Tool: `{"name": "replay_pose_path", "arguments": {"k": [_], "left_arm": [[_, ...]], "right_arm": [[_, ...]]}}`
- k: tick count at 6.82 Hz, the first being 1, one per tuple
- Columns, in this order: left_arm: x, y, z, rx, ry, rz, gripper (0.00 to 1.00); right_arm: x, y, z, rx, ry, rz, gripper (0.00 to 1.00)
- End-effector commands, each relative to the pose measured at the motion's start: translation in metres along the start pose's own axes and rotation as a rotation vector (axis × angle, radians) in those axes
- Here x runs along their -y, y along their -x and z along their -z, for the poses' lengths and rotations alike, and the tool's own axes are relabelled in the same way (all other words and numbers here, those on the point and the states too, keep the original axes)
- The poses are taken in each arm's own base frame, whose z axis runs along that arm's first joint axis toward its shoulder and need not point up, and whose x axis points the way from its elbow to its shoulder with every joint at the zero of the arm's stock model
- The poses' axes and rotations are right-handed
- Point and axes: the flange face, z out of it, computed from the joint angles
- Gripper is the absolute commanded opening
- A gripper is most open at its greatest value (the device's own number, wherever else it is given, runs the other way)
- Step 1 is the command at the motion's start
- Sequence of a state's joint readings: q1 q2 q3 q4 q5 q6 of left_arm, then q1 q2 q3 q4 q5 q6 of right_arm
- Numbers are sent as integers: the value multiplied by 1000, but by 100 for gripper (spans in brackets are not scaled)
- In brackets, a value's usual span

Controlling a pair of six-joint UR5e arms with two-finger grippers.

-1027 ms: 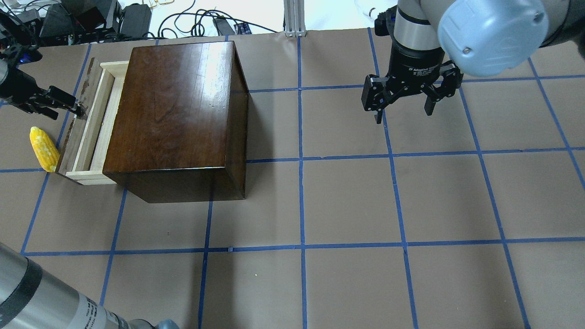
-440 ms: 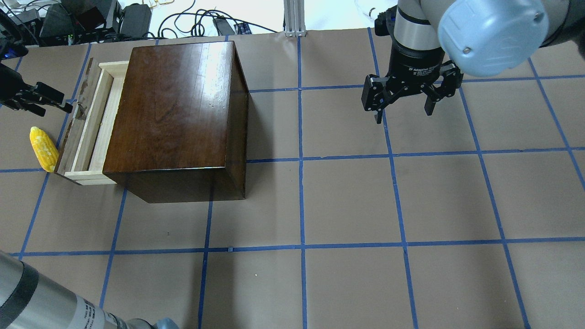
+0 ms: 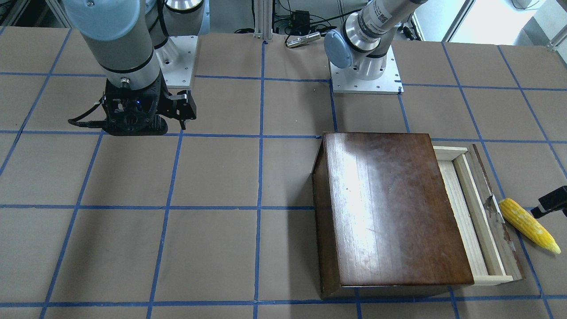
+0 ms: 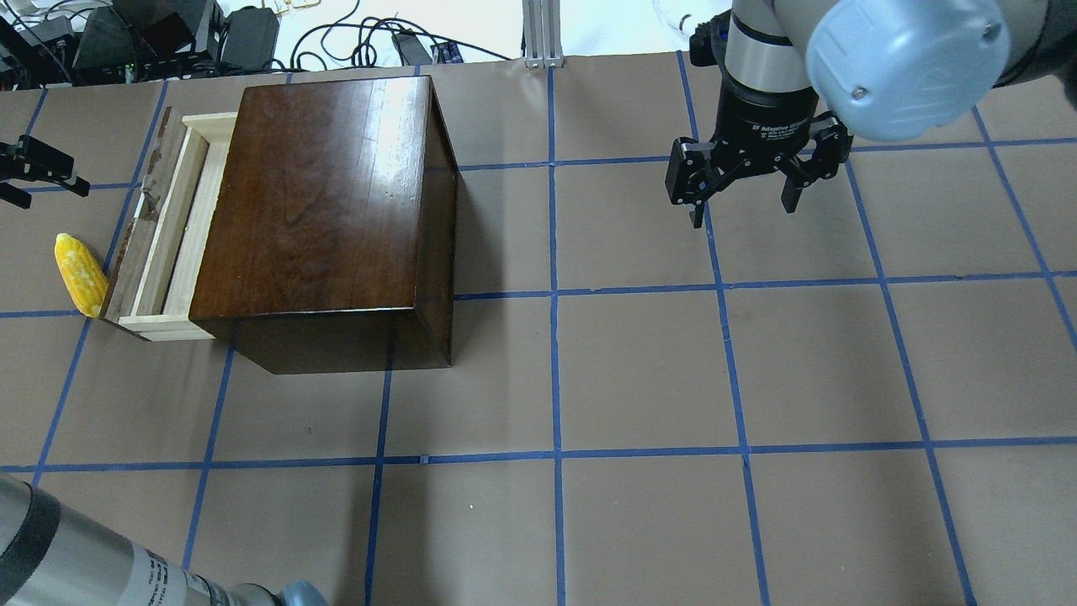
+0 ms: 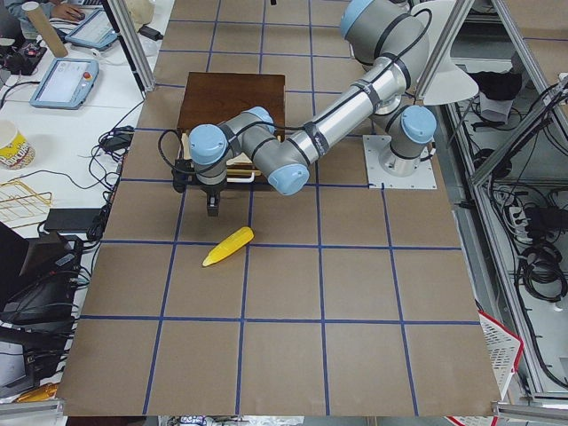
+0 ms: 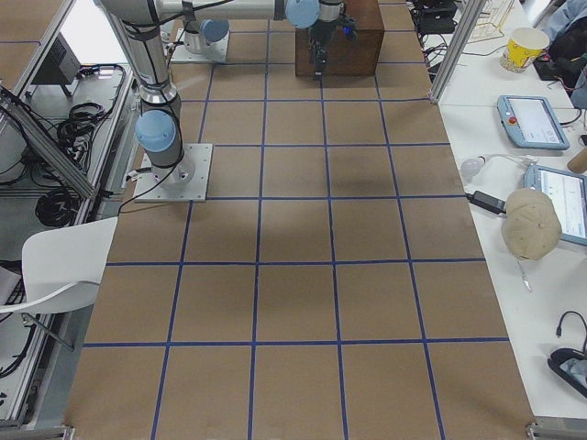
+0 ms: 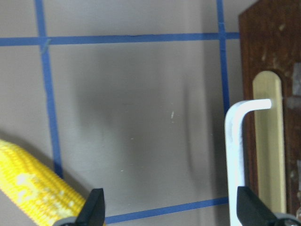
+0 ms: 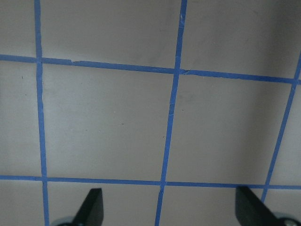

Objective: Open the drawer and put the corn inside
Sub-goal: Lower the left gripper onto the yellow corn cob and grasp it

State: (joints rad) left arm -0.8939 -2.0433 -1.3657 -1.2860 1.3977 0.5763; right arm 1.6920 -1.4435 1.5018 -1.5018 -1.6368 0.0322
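You had the drawer (image 4: 137,220) partly pulled out of the dark box (image 4: 328,202), at the upper left of the overhead view. The corn (image 4: 81,273) lay outside it on the table (image 4: 639,379), at the left edge of that view, just beside the drawer's chipped front panel. Whether it touched the panel could not be told. In the front-facing view the corn (image 3: 527,226) sat at the right edge, its tapered end toward the lower right.

Your left gripper (image 4: 57,195) hovered at the far left edge of the overhead view, higher in the frame than the corn and apart from both it and the drawer. Its fingers were spread wide and held nothing. Its wrist view showed the corn (image 7: 33,188) at lower left and the drawer (image 7: 263,56) front along the right edge.

Your right gripper (image 4: 744,210) hung at the upper right of the overhead view, well apart from the box. Its fingers were released and empty, and its wrist view showed only blue-taped table.
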Motion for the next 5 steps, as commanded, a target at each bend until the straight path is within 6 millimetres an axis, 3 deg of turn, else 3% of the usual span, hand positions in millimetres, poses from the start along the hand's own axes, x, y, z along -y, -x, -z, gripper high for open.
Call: {"name": "replay_pose_path", "arguments": {"k": [1, 3, 5], "left_arm": [[-1, 17, -11, 66, 21, 124, 100], [-5, 31, -33, 157, 47, 269, 100], [-8, 38, -70, 151, 71, 388, 100]], "right_arm": [[0, 0, 0, 0, 0, 0, 100], [0, 0, 0, 0, 0, 0, 100], [0, 0, 0, 0, 0, 0, 100]]}}
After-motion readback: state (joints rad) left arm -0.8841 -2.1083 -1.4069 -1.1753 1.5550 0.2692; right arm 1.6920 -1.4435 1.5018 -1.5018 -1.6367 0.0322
